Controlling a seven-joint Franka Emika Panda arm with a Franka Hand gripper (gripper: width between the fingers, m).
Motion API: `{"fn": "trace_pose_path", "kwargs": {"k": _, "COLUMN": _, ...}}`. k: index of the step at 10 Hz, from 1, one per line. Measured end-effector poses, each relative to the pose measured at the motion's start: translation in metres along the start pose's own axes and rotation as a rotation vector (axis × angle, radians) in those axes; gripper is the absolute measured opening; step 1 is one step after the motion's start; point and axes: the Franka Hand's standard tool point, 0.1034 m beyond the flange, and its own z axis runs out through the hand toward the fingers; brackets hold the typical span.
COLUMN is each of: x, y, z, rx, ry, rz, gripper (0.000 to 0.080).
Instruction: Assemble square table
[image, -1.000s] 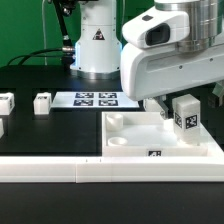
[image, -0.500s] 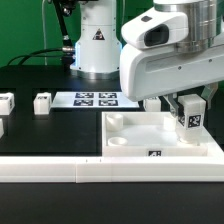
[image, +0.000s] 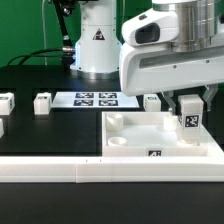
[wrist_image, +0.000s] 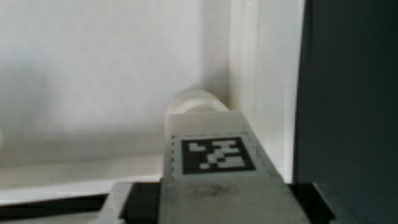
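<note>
The square table's top (image: 140, 140), a white slab with a raised rim and corner sockets, lies flat at the exterior view's right. A white tagged leg (image: 188, 119) stands upright over its near right corner, and my gripper (image: 188, 108) is shut on it from above. In the wrist view the same leg (wrist_image: 217, 150) fills the space between the dark fingers (wrist_image: 139, 200), with a corner socket (wrist_image: 196, 101) just beyond it. Two more legs (image: 42, 102) (image: 5, 101) stand on the black table at the left. Another leg (image: 152, 101) stands behind the slab.
The marker board (image: 95, 99) lies flat behind the slab. A long white rail (image: 90, 171) runs along the front edge. The arm's white base (image: 97, 45) stands at the back. A further white block (image: 1, 127) shows at the left edge.
The jaws have shut on the leg, which earlier stood free between open fingers. The leg and the arm have kept their place.
</note>
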Motion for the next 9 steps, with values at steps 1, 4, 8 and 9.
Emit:
{"fn": "trace_pose_path", "kwargs": {"k": 1, "x": -0.001, "y": -0.0003, "z": 0.0002, "rx": -0.001, "ry": 0.011, "rz": 0.117, "gripper": 0.0293}}
{"fn": "trace_pose_path", "kwargs": {"k": 4, "x": -0.0001, "y": -0.0007, "z": 0.0006, "rx": -0.001, "ry": 0.025, "rz": 0.379, "gripper": 0.0293}}
{"fn": "trace_pose_path", "kwargs": {"k": 8, "x": -0.0001, "y": -0.0051, "z": 0.0025, "rx": 0.002, "ry": 0.047, "rz": 0.763, "gripper": 0.0293}}
{"fn": "trace_pose_path", "kwargs": {"k": 9, "x": -0.0008, "y": -0.0074, "z": 0.0029, "rx": 0.002, "ry": 0.049, "rz": 0.842, "gripper": 0.0293}}
